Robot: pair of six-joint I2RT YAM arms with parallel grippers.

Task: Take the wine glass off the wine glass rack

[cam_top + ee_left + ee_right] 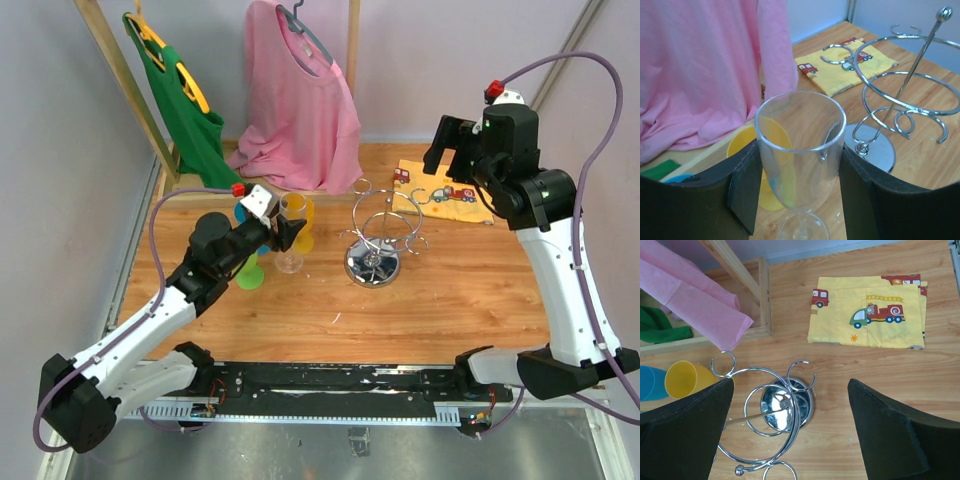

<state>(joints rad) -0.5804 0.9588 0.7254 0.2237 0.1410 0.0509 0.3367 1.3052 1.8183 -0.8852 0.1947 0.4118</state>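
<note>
Clear glass (800, 145), one only, is held upright just left of the rack (385, 225). Stem is down and mouth up, and it is apart from every wire loop. My left gripper (800, 186) is clamped across the bowl, one pad on each side, so the long axis runs vertical between the fingers. I cannot tell whether the foot rests on the table or hangs above it.

I judge the lift-off from the rack done; what remains turns on keeping the glass plumb and left of the rack's arms. The left arm is the nearer one by far. The right gripper (790, 385) is spread wide and empty, looking down on the rack.

Count: one rack, empty of glasses; one glass; three cups left of the rack, yellow (301, 209), blue (244, 211) and green (250, 275); one yellow cloth (445, 190) right of the rack and behind it.
</note>
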